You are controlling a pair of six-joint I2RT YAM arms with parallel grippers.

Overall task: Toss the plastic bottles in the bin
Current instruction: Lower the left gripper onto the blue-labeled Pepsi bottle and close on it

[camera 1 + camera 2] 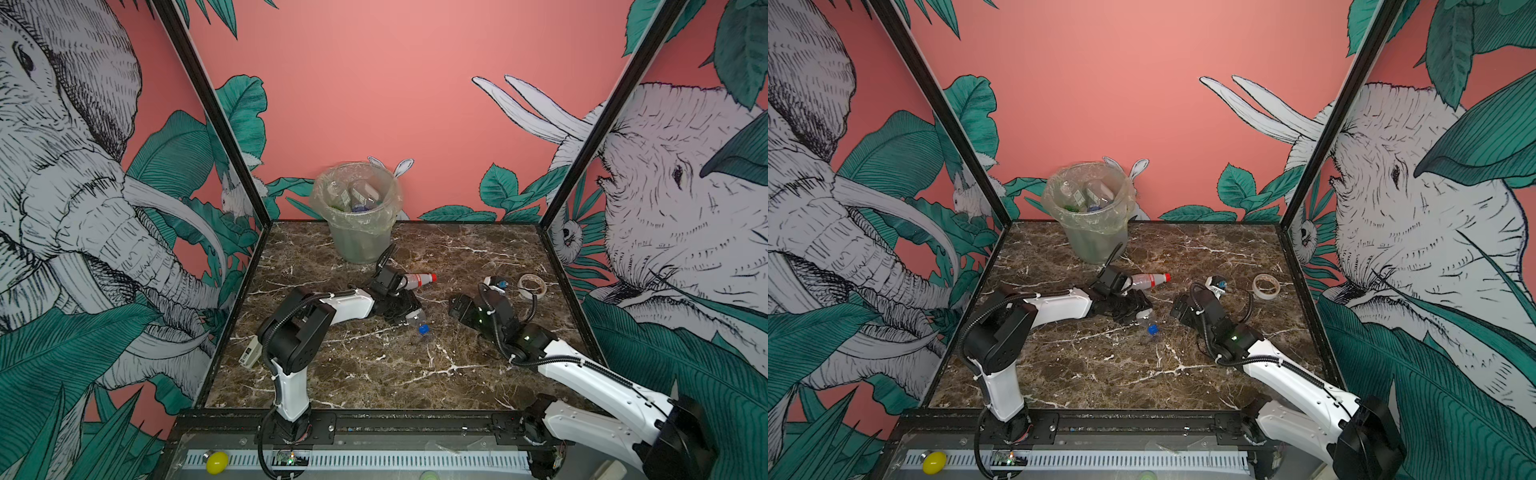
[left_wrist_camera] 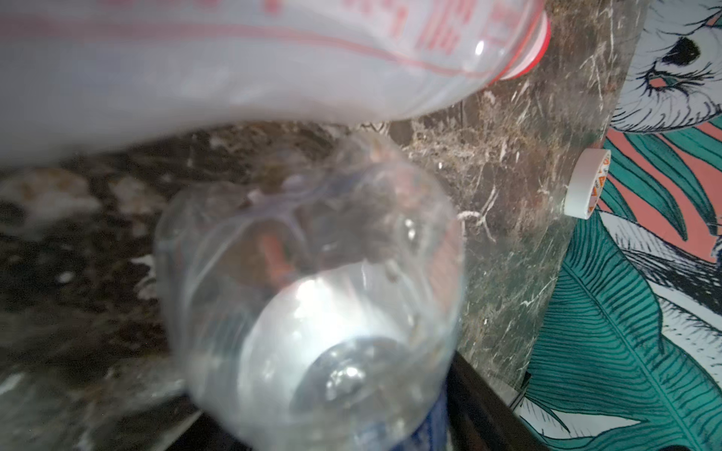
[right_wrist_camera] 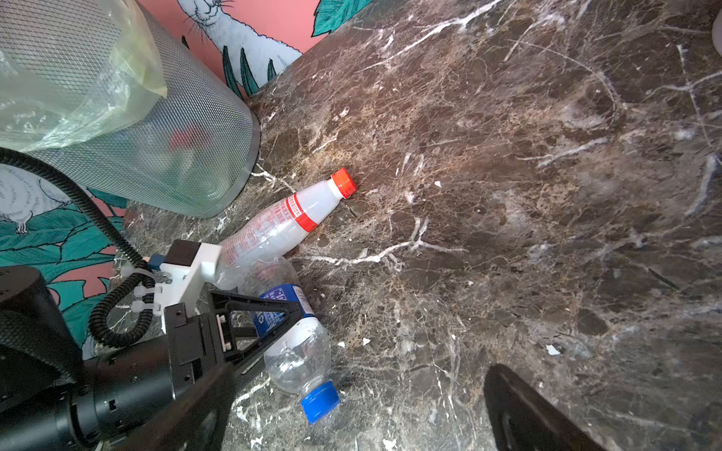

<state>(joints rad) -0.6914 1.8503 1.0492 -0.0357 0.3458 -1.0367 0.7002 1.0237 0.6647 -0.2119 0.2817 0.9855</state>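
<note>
Clear thin-walled plastic bottle, blue label and cap, lies in front of the round grey-green wire-mesh bin, near it: likely light, crushable, slick, so take the labelled mid-body; left gripper straddles it, can't tell if pinching; right gripper spread, empty.

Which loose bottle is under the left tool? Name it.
The clear plastic bottle with the blue cap and blue label, under the left tool; the red-capped bottle with red print lies beside it.
</note>
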